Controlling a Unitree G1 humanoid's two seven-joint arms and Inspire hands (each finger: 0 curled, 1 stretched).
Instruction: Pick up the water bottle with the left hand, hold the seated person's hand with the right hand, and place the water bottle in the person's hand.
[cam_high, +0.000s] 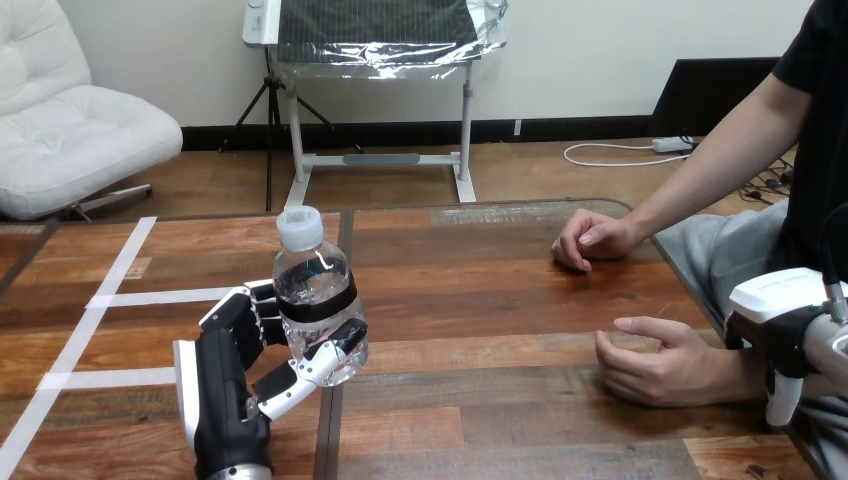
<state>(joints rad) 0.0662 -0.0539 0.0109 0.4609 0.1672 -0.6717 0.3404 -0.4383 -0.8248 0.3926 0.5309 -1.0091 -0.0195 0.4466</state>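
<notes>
Clearly – left hand (222, 390) grips water bottle (312, 285)

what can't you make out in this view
1. Head view: the right hand is cut off by the right edge, so the whole of it cannot be seen.
2. Head view: the left hand covers part of the water bottle.
3. Head view: the person's farther hand is curled, hiding its palm.
</notes>
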